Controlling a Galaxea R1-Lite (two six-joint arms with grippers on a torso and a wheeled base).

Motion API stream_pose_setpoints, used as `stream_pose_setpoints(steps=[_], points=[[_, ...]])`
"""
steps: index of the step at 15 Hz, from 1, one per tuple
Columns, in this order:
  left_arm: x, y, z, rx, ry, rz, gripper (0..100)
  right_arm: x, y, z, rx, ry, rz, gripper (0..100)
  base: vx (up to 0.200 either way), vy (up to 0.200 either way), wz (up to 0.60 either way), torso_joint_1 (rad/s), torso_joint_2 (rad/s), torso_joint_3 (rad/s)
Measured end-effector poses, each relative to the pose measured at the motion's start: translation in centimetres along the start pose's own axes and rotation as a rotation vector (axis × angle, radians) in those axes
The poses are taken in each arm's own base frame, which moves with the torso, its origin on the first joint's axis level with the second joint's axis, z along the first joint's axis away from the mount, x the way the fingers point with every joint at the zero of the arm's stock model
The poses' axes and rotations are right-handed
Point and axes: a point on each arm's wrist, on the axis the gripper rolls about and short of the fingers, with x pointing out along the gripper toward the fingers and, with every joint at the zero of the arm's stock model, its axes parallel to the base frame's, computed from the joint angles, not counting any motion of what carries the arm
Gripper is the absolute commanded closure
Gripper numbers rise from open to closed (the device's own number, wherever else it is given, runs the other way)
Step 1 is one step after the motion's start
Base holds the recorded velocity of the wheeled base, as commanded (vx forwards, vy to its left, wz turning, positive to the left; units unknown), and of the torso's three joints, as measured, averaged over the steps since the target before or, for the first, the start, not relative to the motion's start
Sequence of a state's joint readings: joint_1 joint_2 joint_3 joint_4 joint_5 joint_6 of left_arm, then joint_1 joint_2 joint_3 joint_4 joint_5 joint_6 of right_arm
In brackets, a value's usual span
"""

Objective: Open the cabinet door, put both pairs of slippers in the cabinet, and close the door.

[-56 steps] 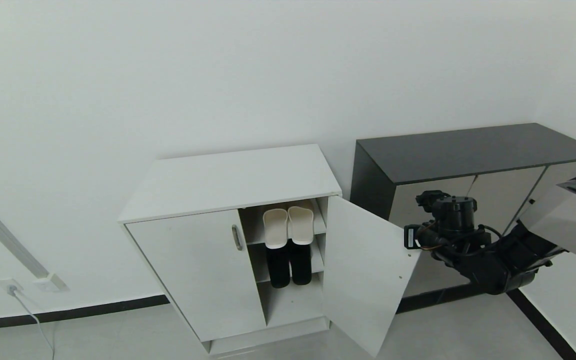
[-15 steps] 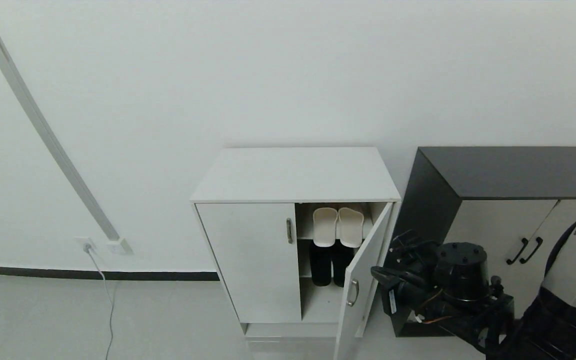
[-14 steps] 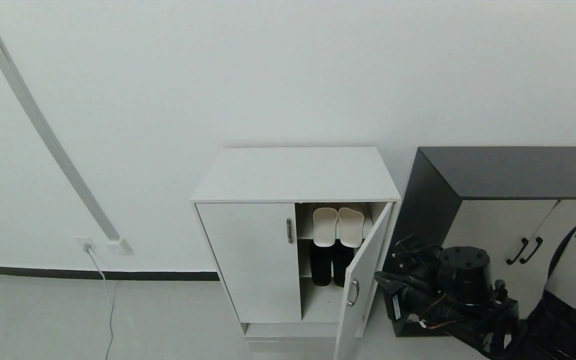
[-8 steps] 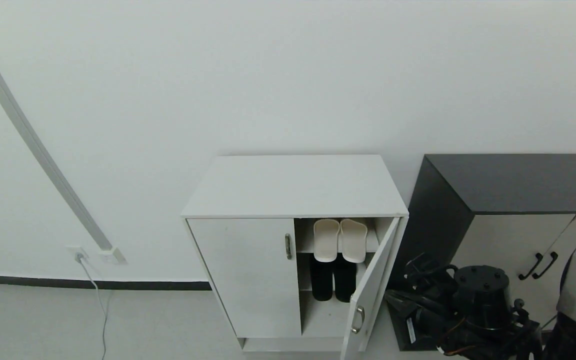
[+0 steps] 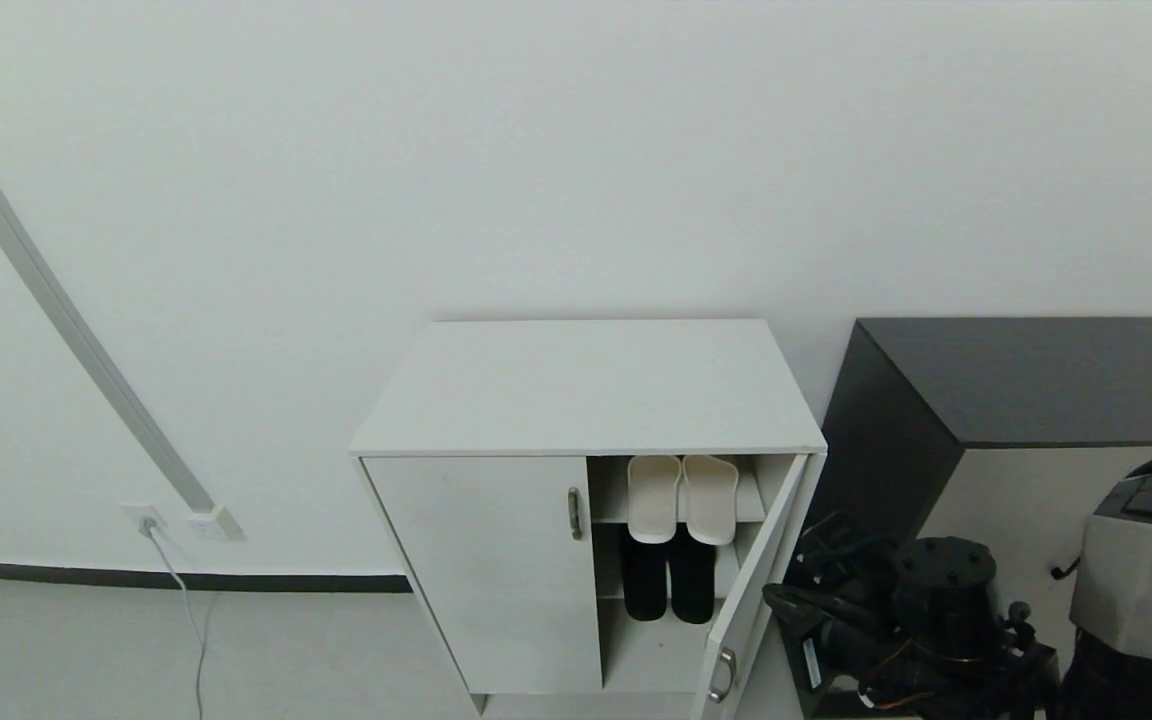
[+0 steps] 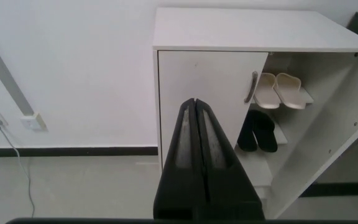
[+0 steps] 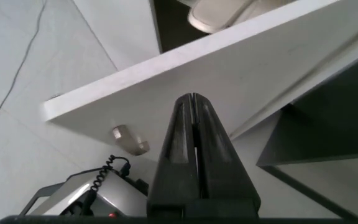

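Note:
The white cabinet [image 5: 586, 385] has its left door [image 5: 486, 570] shut and its right door [image 5: 751, 580] standing partly open. A white pair of slippers [image 5: 682, 497] lies on the upper shelf, a black pair [image 5: 669, 585] on the shelf below. My right gripper [image 7: 193, 97] is shut, its tip against or just off the right door's outer face [image 7: 229, 81], near the handle [image 7: 129, 140]. My left gripper [image 6: 195, 102] is shut and empty, held out in front of the left door [image 6: 204, 81]. In that view the white slippers [image 6: 283, 89] and black slippers [image 6: 258, 130] show too.
A dark-topped sideboard [image 5: 1036, 380] stands close to the right of the cabinet, and my right arm [image 5: 936, 610] is in the gap before it. On the left wall are a socket with a hanging cable [image 5: 151, 522] and a slanted conduit [image 5: 66, 310]. Bare floor lies to the left.
The head camera has shifted and moved closer. Since 3.7 s ago the right door has swung from wide open to partly open, with my right arm at its outer side. Over the last second its angle hardly changes.

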State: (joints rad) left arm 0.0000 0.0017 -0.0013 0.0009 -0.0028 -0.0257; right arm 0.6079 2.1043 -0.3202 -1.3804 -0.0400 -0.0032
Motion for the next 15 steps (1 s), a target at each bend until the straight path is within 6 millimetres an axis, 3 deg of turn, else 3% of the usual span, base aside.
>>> stream_pose_setpoints(steps=[15], points=[[0.0, 0.0, 0.0, 0.000, 0.000, 0.001, 100, 8.8, 0.1, 0.2, 0.009, -0.078, -0.011, 100, 0.000, 0.000, 0.00, 0.000, 0.00, 0.000]])
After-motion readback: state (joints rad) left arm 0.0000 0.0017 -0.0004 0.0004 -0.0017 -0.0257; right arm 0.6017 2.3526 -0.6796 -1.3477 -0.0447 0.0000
